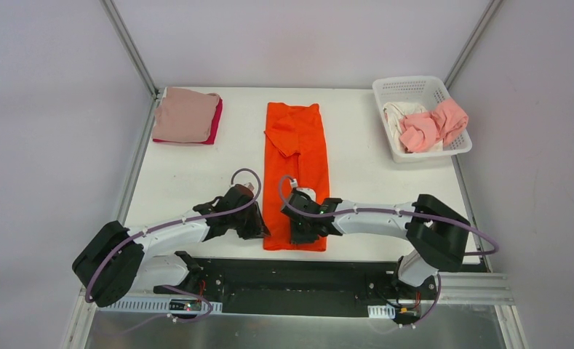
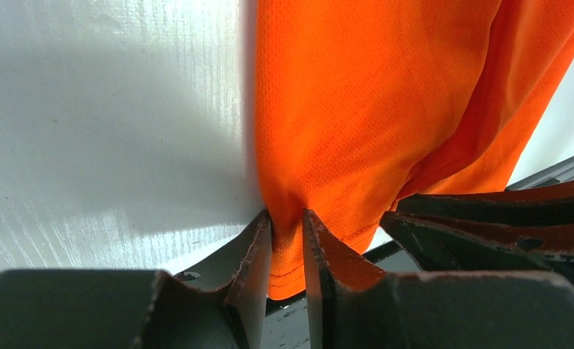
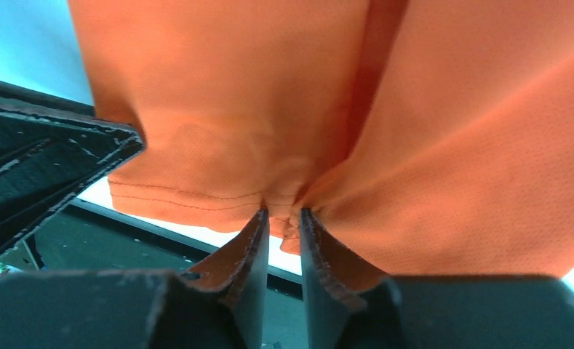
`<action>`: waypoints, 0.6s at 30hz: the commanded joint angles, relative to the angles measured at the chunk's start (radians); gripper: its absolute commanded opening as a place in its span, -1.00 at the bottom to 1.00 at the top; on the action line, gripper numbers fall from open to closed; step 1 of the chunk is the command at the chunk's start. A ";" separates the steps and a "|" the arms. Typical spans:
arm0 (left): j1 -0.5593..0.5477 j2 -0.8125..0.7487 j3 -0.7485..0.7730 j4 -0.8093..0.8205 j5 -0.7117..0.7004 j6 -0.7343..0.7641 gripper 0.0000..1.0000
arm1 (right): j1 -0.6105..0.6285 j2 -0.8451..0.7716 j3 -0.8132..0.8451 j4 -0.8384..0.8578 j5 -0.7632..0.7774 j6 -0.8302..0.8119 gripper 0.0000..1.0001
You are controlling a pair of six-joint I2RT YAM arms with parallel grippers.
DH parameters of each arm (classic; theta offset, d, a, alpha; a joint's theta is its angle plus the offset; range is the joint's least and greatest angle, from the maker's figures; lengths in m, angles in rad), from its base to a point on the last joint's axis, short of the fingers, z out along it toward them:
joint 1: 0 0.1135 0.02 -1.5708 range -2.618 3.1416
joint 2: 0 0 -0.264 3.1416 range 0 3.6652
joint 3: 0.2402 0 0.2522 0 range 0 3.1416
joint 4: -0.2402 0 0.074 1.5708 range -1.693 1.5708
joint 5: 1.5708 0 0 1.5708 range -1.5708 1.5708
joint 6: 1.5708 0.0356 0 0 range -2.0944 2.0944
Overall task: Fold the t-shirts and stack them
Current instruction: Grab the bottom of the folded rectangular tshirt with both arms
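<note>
The bright orange t-shirt lies as a long narrow strip down the middle of the table, sleeves folded in. My left gripper is slightly open at its near left hem corner; the wrist view shows the cloth between the fingers at my gripper. My right gripper is slightly open at the near right part of the hem; its wrist view shows the bunched hem at my gripper. A folded dusty pink shirt lies on a crimson one at the far left.
A white lattice basket at the far right holds a salmon pink shirt and a white one. The table's near edge and a dark rail lie just behind the grippers.
</note>
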 commanded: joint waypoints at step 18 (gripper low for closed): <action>-0.047 -0.135 -0.011 -0.162 -0.029 -0.004 0.18 | -0.079 -0.661 -0.232 -0.294 0.144 0.110 0.99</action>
